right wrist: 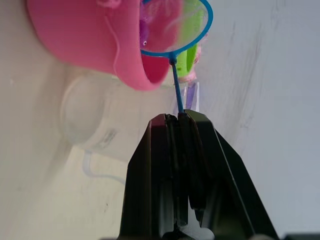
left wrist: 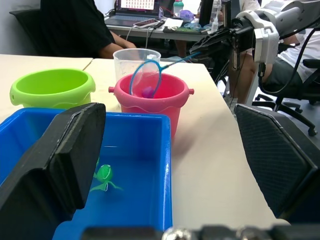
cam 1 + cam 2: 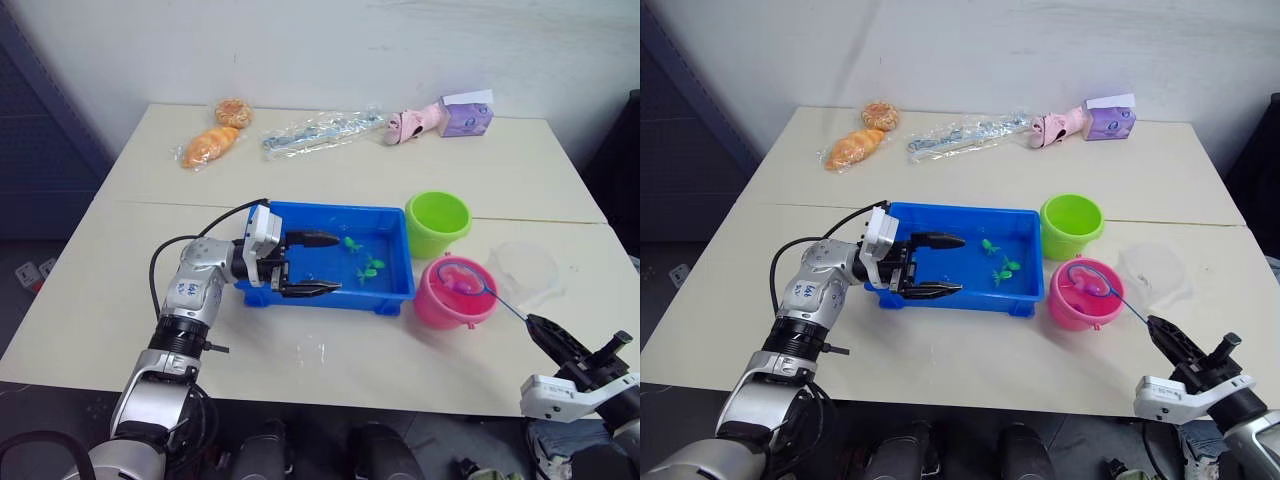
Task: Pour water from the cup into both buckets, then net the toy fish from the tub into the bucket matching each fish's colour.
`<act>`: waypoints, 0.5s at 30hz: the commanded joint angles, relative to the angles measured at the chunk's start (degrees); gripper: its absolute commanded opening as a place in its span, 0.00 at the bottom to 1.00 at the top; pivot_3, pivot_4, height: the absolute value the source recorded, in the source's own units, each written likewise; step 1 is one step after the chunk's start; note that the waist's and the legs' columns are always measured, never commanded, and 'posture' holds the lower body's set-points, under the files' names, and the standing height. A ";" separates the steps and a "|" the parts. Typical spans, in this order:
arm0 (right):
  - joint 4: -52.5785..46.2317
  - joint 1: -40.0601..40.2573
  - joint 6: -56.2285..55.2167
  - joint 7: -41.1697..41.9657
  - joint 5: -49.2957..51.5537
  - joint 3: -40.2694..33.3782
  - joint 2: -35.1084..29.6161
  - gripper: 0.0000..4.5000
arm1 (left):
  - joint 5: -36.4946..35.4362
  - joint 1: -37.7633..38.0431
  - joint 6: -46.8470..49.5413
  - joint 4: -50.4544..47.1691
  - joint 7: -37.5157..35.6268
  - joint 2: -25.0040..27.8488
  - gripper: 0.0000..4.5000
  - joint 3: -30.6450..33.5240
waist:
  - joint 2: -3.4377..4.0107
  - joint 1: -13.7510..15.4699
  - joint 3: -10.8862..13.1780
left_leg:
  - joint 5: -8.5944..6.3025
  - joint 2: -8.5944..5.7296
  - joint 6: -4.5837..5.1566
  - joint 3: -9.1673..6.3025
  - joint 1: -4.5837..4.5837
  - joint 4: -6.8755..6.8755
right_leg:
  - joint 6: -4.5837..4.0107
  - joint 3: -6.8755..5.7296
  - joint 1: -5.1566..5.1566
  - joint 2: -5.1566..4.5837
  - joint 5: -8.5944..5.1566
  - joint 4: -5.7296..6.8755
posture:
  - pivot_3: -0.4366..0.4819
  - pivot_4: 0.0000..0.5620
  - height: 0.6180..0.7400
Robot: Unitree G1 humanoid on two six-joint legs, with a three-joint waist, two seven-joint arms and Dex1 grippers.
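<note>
While the right tool [image 3: 1160, 330] is clenching the blue-rimmed mesh net [image 3: 1088, 279] over the round pink plastic bucket [image 3: 1080, 296], seemingly dropping a magenta toy fish [image 2: 148, 91], the left tool [image 3: 940, 265] is gaping, released, above the shallow blue plastic tub [image 3: 940, 218], and green fish [image 3: 1006, 267] are waiting next.

Bright blue tub [image 3: 392, 296], green toy fish [image 3: 370, 267] seen inside. Lime green bucket [image 3: 437, 222], pink bucket [image 3: 452, 295]. Net [image 3: 463, 276] hoop blue-rimmed, a magenta fish [image 2: 148, 92] seen in its mesh. Cup [image 3: 524, 272] clear. Worktop [image 3: 150, 300] cream. Black fingers [image 3: 308, 239] noted on left end effector [image 3: 310, 264].
</note>
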 commanded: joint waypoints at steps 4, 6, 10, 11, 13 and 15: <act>-5.50 0.89 0.41 -0.52 4.81 -10.19 -0.83 0.00 | -0.50 1.01 0.31 -3.06 0.65 1.04 0.98 0.69 | 0.00 0.12 -0.02 | 0.00 0.00 0.00 -0.03 0.00 -0.01 | 0.00 -0.02 0.01 0.00 0.00 0.00 | 0.48 0.27 1.00; -4.59 2.05 -0.06 -0.12 2.89 -6.67 0.34 0.00 | -0.61 1.31 0.43 -3.39 0.92 0.92 0.98 0.55 | 0.00 0.11 -0.02 | 0.00 0.00 0.00 -0.04 0.00 -0.02 | 0.00 -0.03 0.02 0.00 0.00 -0.01 | 0.48 0.27 1.00; -4.37 4.57 -2.37 -0.08 0.86 0.27 1.91 0.00 | -0.68 1.71 0.85 -4.23 1.08 0.57 0.98 0.08 | 0.02 0.17 -0.04 | 0.00 -0.01 0.00 -0.04 0.00 -0.02 | 0.00 -0.03 0.02 0.00 0.00 -0.01 | 0.48 0.27 1.00; -5.72 3.48 -0.59 -0.41 1.80 -2.89 1.65 0.00 | -0.72 1.45 0.85 -4.10 1.30 0.73 0.98 0.39 | 0.03 0.14 -0.05 | -0.01 -0.02 0.01 -0.01 0.00 -0.02 | 0.00 -0.01 0.02 -0.01 0.00 -0.01 | 0.48 0.27 1.00; -8.00 1.73 1.64 -1.03 3.15 -8.70 1.04 0.00 | -0.66 1.14 0.75 -3.82 1.55 1.12 0.98 0.82 | 0.07 -0.14 -0.04 | 0.00 -0.04 0.04 0.03 0.00 0.03 | 0.00 0.03 0.02 -0.03 0.00 0.01 | 0.48 0.27 1.00; -8.95 1.27 2.04 -1.04 4.03 -11.33 0.93 0.00 | -0.55 1.09 0.60 -3.57 1.47 1.32 0.98 0.86 | 0.06 -0.43 -0.04 | 0.01 -0.03 0.05 0.07 0.01 0.05 | 0.01 0.08 0.02 -0.02 0.00 0.01 | 0.48 0.27 1.00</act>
